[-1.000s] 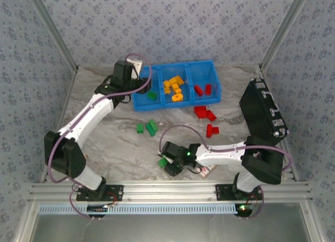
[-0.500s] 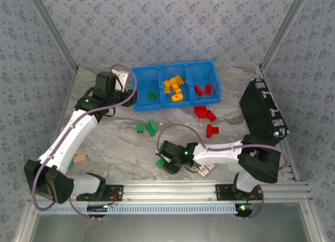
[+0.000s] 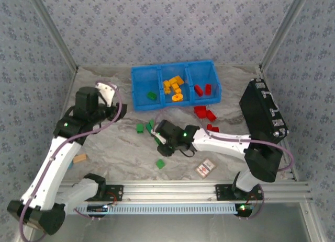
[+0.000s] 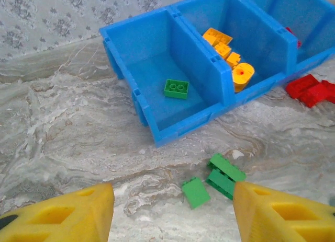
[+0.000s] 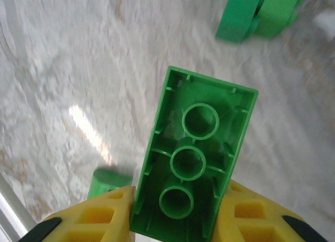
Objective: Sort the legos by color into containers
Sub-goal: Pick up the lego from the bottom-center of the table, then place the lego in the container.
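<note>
Right gripper [image 5: 177, 213]: clamped on a green lego brick [image 5: 196, 148], hollow underside toward the camera, long axis running out along the fingers. Target, the blue bin's [image 3: 172, 66] left compartment [image 4: 152, 80], lies beyond it, slightly left. Left gripper [image 4: 171, 200]: spread, empty, beside that bin end. From above, the held brick is hard to make out beneath the wrist

Quick count: one blue bin [image 4: 180, 128], three compartments. Roughly six green legos [image 4: 176, 88], five orange-yellow legos [image 4: 242, 75] including one ring, five-ish red legos [image 3: 200, 111], one card [image 3: 205, 169], one black case [image 3: 261, 114].
</note>
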Tool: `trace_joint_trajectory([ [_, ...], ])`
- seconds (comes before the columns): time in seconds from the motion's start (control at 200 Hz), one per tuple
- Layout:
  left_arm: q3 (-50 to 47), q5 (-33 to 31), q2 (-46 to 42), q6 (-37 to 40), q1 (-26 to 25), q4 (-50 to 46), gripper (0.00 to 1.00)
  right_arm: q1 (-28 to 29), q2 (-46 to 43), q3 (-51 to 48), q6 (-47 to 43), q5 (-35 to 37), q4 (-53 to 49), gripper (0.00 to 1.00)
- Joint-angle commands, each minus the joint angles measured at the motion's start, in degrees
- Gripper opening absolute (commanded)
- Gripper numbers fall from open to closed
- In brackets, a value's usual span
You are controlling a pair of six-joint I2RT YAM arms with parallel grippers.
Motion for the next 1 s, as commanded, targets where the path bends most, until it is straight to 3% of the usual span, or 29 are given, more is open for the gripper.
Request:
trace_joint_trajectory([
  [0.0, -2.7, 6.3, -4.2, 4.1, 0.3, -4.2, 0.62, -3.5, 3.1, 6.3, -5.0, -0.9, -2.6, 0.22],
  [0.18, -6.4, 12.1, -10.0, 6.2, 0.2, -3.1, 0.65, -8.1, 11.7, 21.8, -8.5, -0.6, -1.3, 0.22],
  [0.375, -9.2, 13.2, -12.2, 7.1, -0.2, -2.5, 0.66, -11.8, 22.8, 36.9, -10.7, -0.5, -2.0, 0.21],
  [0.995, -10.8, 20.8, -10.8, 6.3, -1.3, -5.3, 0.68, -18.7, 40.0, 56.9, -10.6, -2.5, -4.3, 0.22],
])
